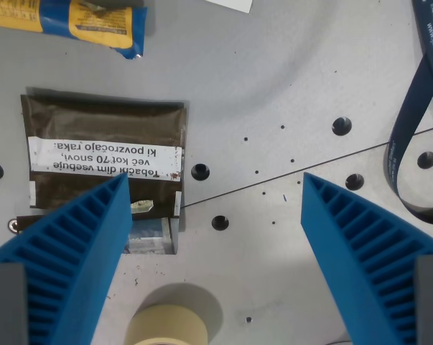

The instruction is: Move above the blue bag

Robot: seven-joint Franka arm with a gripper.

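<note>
Between the tool's two ribbed blue fingers (pixel 65 266), bare grey tabletop (pixel 273 93) with drilled holes and a thin seam line; nothing held.

Item 1. Tool (pixel 215 183): jaws spread wide, pointing down at the surface, empty. A move-only task calls for no grasp, so the wide setting suits a hover.

Item 2. Blue bag (pixel 87 20): blue and yellow packet, lying flat, well ahead of the tool and toward the wrist view's left, cut by the upper frame edge. The tool is not yet above it; by my judgement the tool must travel forward and leftward to centre over it.

Item 3. Brown pouch (pixel 101 136): flat, with a white warning label printed upside down to this view; just ahead of the left finger, its lower part hidden beneath that finger. It lies between tool and bag, a likely distractor.

Item 4. Tape roll (pixel 166 327): cream, near the tool's base, partly out of frame.

Item 5. Dark blue strap (pixel 406 136): curved, beyond the right finger, at the frame's right edge.
</note>
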